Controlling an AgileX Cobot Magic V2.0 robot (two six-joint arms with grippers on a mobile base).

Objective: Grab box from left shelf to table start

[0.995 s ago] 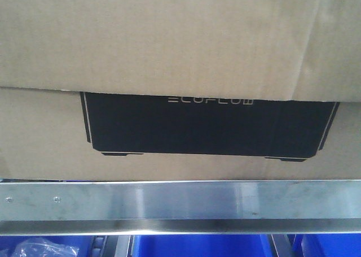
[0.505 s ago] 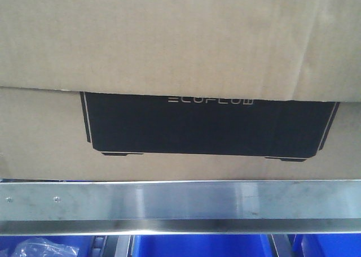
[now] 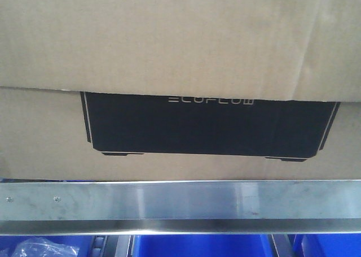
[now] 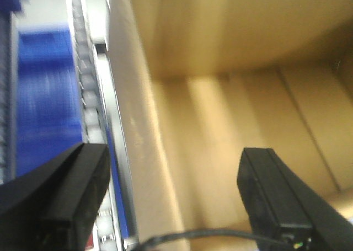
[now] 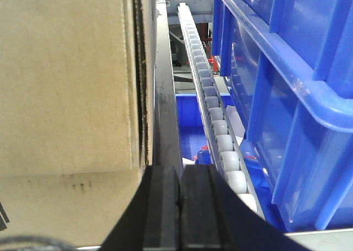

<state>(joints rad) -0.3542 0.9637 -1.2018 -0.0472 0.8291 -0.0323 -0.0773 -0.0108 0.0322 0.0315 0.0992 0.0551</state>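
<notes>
No shift: box (image 3: pixel 180 42) on left shelf (image 3: pixel 180 203), left hand (image 4: pixel 171 176) apart, right hand (image 5: pixel 179 207) together beside blue bin (image 5: pixel 287 96)

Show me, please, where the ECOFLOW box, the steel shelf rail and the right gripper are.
box (image 3: pixel 203 127): front-facing view, on its black printed panel.
shelf rail (image 3: pixel 180 203): front-facing view, middle of the steel face.
right gripper (image 5: pixel 179 176): right wrist view, between its closed fingertips.

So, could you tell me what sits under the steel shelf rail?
Blue bins sit below the shelf rail; the left one holds clear plastic. Their insides are mostly out of view.
</notes>
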